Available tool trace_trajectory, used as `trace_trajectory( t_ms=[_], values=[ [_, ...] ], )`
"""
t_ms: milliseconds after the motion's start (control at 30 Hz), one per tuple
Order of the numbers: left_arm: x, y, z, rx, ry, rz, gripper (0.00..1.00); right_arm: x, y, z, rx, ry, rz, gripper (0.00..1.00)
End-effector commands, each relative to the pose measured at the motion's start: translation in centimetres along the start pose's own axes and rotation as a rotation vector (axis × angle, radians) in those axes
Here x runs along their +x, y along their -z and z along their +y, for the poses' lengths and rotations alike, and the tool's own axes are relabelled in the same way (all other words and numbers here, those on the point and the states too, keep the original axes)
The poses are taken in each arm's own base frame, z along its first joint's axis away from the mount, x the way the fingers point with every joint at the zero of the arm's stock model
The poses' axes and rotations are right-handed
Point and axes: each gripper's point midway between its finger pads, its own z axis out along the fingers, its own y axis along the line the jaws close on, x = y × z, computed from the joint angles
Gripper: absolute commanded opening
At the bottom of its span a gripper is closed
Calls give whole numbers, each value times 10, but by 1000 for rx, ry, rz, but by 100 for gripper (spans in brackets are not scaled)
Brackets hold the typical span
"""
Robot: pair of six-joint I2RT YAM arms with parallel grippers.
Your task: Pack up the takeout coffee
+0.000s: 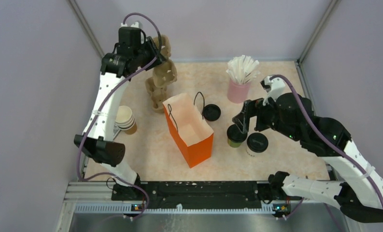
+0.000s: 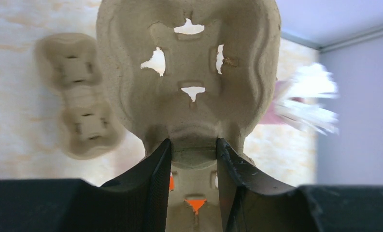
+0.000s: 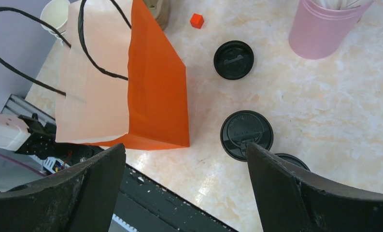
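Observation:
The takeout coffee (image 1: 235,136), an olive-tan cup with a black lid (image 3: 246,134), stands right of the open orange bag (image 1: 189,130) (image 3: 155,92). A second lidded cup (image 1: 257,143) (image 3: 288,159) stands beside it. My right gripper (image 1: 239,123) (image 3: 187,147) hovers open over the gap between bag and cups, holding nothing. My left gripper (image 1: 155,48) (image 2: 193,150) is raised at the back left, shut on the narrow middle of a brown pulp cup carrier (image 1: 164,46) (image 2: 189,82).
A loose black lid (image 1: 211,112) (image 3: 234,59) lies behind the bag. A pink cup of straws (image 1: 238,89) (image 3: 324,29) stands at the back right. More pulp carriers (image 1: 160,84) (image 2: 80,96) and stacked lidless cups (image 1: 125,118) sit left. A small red cube (image 3: 196,21) lies near the carriers.

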Motion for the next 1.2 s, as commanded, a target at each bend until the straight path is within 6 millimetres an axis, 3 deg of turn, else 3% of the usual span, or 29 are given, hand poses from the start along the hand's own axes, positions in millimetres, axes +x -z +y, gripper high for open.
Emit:
trace_trajectory(
  t_ms=[0, 133, 233, 367, 600, 667, 800, 1067, 1167],
  values=[
    [-5, 72, -68, 229, 134, -17, 32, 0, -5, 19, -95, 24, -1, 93],
    [10, 113, -109, 362, 220, 18, 32, -8, -4, 21, -118, 35, -52, 94],
    [31, 134, -123, 399, 255, 67, 32, -22, -9, 28, -134, 34, -96, 94],
    [48, 161, -125, 416, 303, 85, 31, -39, -19, 58, -242, 43, -111, 95],
    [52, 198, -117, 437, 343, 77, 31, -54, -31, 119, -507, 9, -91, 89],
    [56, 203, -115, 445, 354, 89, 31, -55, -39, 124, -515, -2, -89, 86],
    [68, 207, -113, 477, 403, 114, 31, -60, -60, 100, -370, -10, -128, 81],
    [84, 205, -117, 525, 406, 182, 31, -69, -88, 116, -420, 10, -156, 66],
    [89, 200, -121, 547, 408, 207, 31, -68, -101, 109, -371, 5, -144, 59]
  ],
)
